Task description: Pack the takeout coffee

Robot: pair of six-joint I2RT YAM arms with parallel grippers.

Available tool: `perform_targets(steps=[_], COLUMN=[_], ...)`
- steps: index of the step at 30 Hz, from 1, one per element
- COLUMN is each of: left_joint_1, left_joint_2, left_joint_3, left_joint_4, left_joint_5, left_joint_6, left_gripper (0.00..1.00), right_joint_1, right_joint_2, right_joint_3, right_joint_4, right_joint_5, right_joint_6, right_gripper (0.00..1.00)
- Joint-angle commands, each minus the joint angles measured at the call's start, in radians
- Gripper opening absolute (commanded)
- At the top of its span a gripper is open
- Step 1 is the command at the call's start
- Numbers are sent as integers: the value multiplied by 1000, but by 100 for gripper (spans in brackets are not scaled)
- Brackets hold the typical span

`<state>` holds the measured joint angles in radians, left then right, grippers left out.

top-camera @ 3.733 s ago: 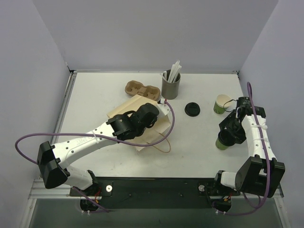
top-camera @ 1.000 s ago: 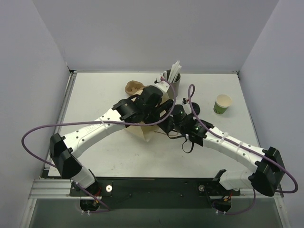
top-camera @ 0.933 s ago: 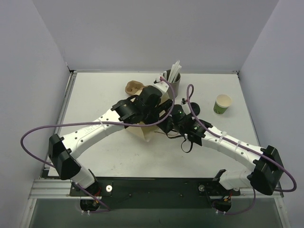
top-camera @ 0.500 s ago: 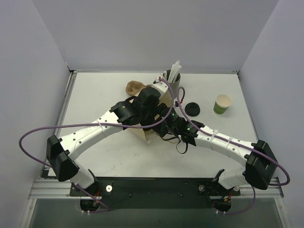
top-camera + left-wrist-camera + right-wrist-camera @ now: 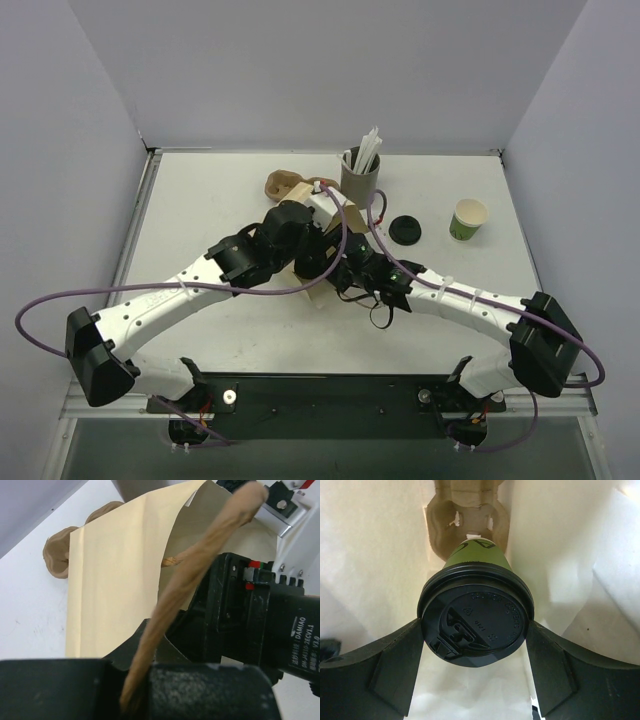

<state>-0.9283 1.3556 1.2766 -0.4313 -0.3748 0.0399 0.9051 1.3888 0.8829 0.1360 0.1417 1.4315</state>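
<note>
Both arms reach in from the near corners, and their wrists almost meet at the middle. The left arm (image 5: 170,295) is raised and bent. The left gripper (image 5: 134,687) is pinched tight on a twisted paper handle (image 5: 200,570). The right arm (image 5: 470,300) extends leftward. The right gripper (image 5: 476,630) clamps a lidded green cup (image 5: 479,560) between both fingers (image 5: 395,665).

Even bright overhead light, soft shadows, wrist foregrounds blurred w/ near-focus

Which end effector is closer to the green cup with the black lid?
Right. The right end effector grips the black-lidded green paper cup inside the tan paper bag; the left end effector pinches the bag's twisted paper handle.
</note>
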Motion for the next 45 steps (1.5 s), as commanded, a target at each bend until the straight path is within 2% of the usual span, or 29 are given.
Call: perform_targets(steps=[1,9,11,20,28,35,45], left_joint_1=[6,31,46,101,100,101,102], left_joint_2=[-78,-118,-128,-125,-63,-16,-6], left_joint_3=[-28,-66,-75,-129,-77,-16,1], left_joint_4=[147,158,169,261,244,183,175], left_joint_5=[126,280,315,306,307,249,224], left_joint_6=[51,112,109,69,52,57,75], left_gripper=[0,0,0,0,0,0,0], right_joint_1=[12,70,75,112,132,153,155], right_joint_2=[-16,-24,-25,-13,-54,-85,-14], right_joint_3=[-54,-84,-116,-194,-157,-108,-27], right_joint_4=[123,186,255,387,303,215,199], right_joint_5=[82,200,216,214,257,294,216], right_joint_6=[-19,-103,-111,-137,-243,-344,-411], right_gripper=[56,55,55,54,53,52,52])
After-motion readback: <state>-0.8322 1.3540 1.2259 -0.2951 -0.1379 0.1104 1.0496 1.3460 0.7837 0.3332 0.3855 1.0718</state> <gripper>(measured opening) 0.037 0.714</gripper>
